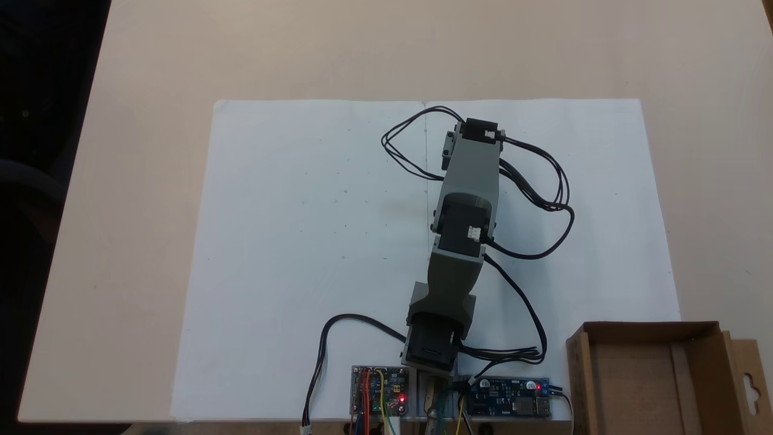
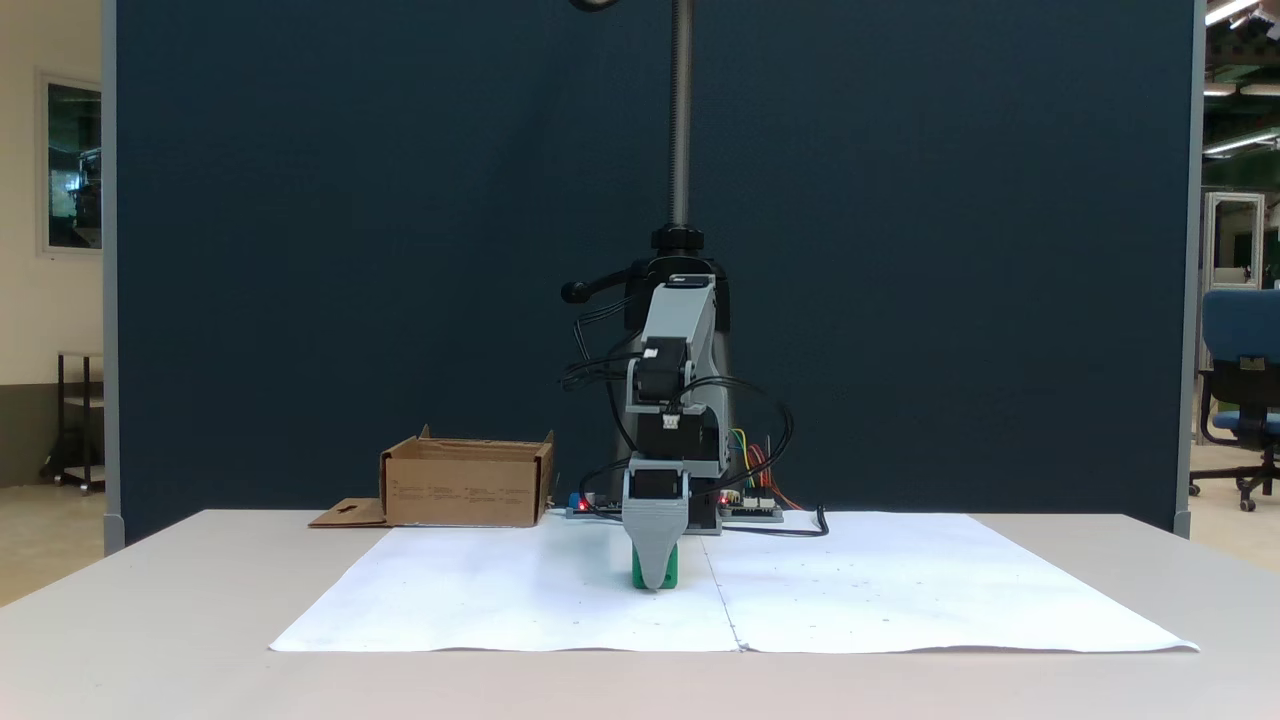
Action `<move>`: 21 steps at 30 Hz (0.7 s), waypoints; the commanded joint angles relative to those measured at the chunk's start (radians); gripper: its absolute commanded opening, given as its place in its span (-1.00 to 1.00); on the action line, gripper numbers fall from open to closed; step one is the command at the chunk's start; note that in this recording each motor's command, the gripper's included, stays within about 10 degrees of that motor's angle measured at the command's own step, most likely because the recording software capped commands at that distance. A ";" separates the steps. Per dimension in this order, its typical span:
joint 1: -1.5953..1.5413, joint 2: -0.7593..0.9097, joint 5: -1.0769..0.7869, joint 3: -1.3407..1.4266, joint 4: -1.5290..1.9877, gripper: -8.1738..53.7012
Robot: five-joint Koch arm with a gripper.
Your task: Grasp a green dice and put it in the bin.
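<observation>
The green dice [image 2: 672, 577] sits on the white paper, and green shows on either side of a single grey jaw that points straight down in front of it. My gripper [image 2: 656, 580] is down at the dice, its tip almost on the paper. The second jaw lies behind the first, so I cannot say whether the dice is gripped. From above, the stretched-out arm [image 1: 468, 199] covers both gripper and dice. The bin [image 1: 578, 374], an open brown cardboard box [image 2: 465, 490], stands beside the arm's base with its slotted flap folded outward.
White paper sheets [image 1: 302, 241] cover the middle of the beige table [image 1: 133, 181]. Circuit boards [image 1: 379, 391] and black cables [image 1: 543, 187] lie around the arm's base. A camera pole [image 2: 681, 110] rises behind the arm before a dark blue partition.
</observation>
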 commanded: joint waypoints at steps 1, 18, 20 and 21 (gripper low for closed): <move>0.003 0.017 0.031 -0.041 -0.048 0.55; 0.018 0.008 0.028 -0.041 -0.061 0.36; 0.018 0.008 0.029 -0.043 -0.063 0.36; 0.020 0.008 0.029 -0.043 -0.063 0.36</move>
